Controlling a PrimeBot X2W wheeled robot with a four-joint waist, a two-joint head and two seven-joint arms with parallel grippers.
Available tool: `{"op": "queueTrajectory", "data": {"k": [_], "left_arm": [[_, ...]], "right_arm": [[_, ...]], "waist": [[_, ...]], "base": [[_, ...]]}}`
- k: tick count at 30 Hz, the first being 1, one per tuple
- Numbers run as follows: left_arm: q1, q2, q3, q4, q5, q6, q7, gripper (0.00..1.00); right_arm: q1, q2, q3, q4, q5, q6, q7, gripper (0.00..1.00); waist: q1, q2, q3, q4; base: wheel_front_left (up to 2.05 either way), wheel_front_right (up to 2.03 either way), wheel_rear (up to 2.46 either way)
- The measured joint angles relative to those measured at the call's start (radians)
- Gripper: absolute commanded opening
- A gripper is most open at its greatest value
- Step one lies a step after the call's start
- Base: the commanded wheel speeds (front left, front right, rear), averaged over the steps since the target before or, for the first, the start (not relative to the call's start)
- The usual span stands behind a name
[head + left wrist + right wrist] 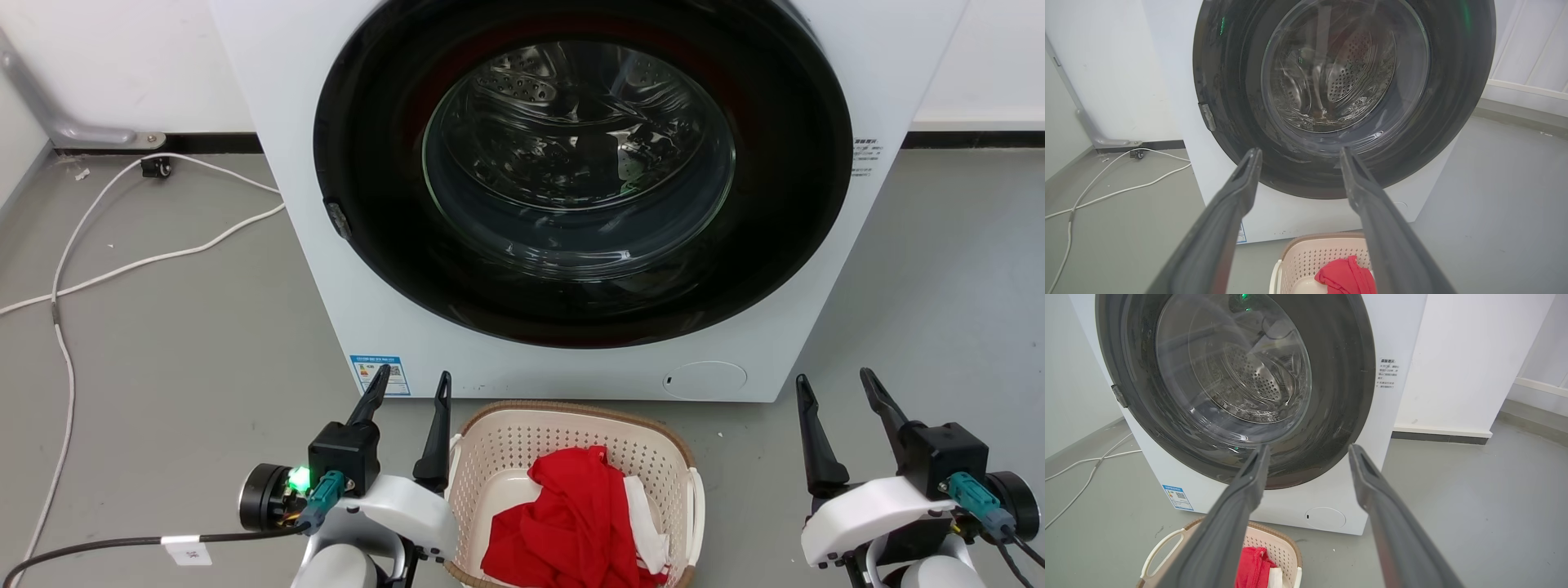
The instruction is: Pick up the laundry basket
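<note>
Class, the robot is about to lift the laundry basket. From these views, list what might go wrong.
1. The left end effector sits beside the laundry basket, while the right end effector is farther off; an uneven grasp may tilt it and spill the red cloth.
2. The basket stands close to the washing machine, so lifting might bump its front.

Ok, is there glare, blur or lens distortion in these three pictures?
Head view: even light, sharp; the door glass carries pale reflections. Left wrist view: wide-angle bending; the left pincer looks soft, near the lens. Right wrist view: the same for the right pincer; a green glint on the glass.
</note>
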Motion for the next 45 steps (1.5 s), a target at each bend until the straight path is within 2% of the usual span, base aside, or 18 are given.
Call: {"op": "queueTrajectory", "data": {"k": [17, 23, 34, 45], "left_arm": [[-0.005, 0.0, -0.005, 0.016, -0.008, 0.002, 0.0, 1.0], [-0.02, 0.0, -0.016, 0.074, -0.014, -0.011, -0.003, 1.0], [-0.122, 0.0, -0.017, 0.26, -0.056, -0.047, -0.003, 1.0], [-0.358, 0.021, -0.013, 0.505, -0.082, -0.091, -0.003, 1.0]], "right_arm": [[-0.003, 0.0, -0.002, 0.021, 0.012, 0.0, -0.008, 1.0], [-0.008, 0.0, -0.009, 0.053, 0.021, 0.0, -0.003, 1.0], [-0.078, 0.0, -0.01, 0.207, 0.038, 0.0, -0.009, 1.0], [-0.247, 0.001, 0.038, 0.395, 0.059, 0.0, -0.027, 1.0]], "waist": [[0.0, 0.0, 0.011, 0.001], [0.0, 0.0, 0.051, -0.001], [0.0, 0.0, 0.216, -0.012], [0.0001, 0.0, 0.435, -0.022]], "base": [[0.0, 0.0, 0.0], [0.0, 0.0, 0.0], [0.0, 0.0, 0.0], [0.0, 0.0, 0.0]]}}
